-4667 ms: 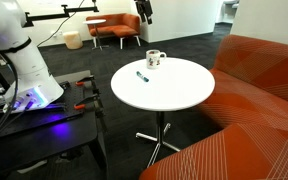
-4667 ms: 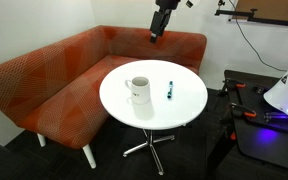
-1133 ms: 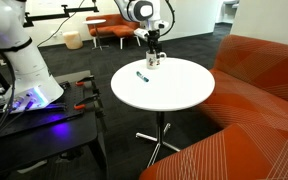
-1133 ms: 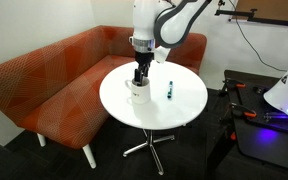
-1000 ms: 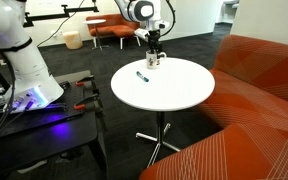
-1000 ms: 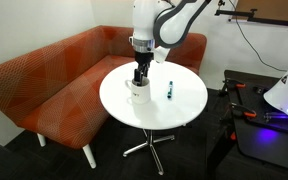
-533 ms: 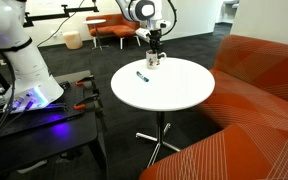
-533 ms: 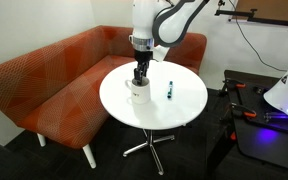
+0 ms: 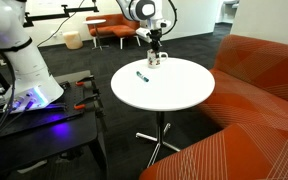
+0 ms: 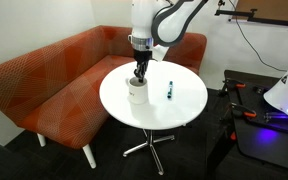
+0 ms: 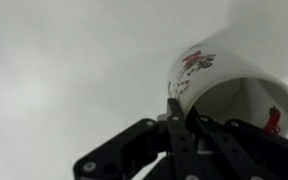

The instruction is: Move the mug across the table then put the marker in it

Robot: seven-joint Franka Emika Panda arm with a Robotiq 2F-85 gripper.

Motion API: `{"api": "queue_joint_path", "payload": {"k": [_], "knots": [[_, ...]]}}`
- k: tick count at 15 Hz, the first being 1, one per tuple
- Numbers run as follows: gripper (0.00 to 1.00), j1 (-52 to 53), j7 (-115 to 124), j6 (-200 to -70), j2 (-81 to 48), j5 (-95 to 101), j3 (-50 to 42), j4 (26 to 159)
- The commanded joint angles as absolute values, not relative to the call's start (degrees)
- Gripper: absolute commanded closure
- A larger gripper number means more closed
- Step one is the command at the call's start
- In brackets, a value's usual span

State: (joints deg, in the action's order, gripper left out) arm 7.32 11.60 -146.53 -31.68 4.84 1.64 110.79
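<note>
in an exterior view the fingers [image 9: 156, 49] meet the white mug [image 9: 156, 61] at the worktop [image 9: 174, 95] edge, blue marker [image 9: 141, 75] lying apart; in an exterior view the mug [image 10: 137, 92] stands near the marker [image 10: 169, 90]; wrist view: fingers [image 11: 174, 125] clamped shut on the mug [image 11: 234, 88] rim.

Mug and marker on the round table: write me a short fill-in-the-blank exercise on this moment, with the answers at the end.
1. The gripper is ____ on the rim of the mug.
2. The marker, lying apart from the mug, is ____ in colour.
3. The top of the table is ____ in shape.
Missing words: shut; blue; round.
</note>
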Motion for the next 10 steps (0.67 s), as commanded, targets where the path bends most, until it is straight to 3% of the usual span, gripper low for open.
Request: {"api": "queue_joint_path", "payload": {"k": [1,10], "knots": [[0.98,8.1,11.3,-143.6,-32.6,4.5,0.9,108.2],[0.98,8.1,12.7,-141.7,-32.9,4.6,0.0,106.8]]}}
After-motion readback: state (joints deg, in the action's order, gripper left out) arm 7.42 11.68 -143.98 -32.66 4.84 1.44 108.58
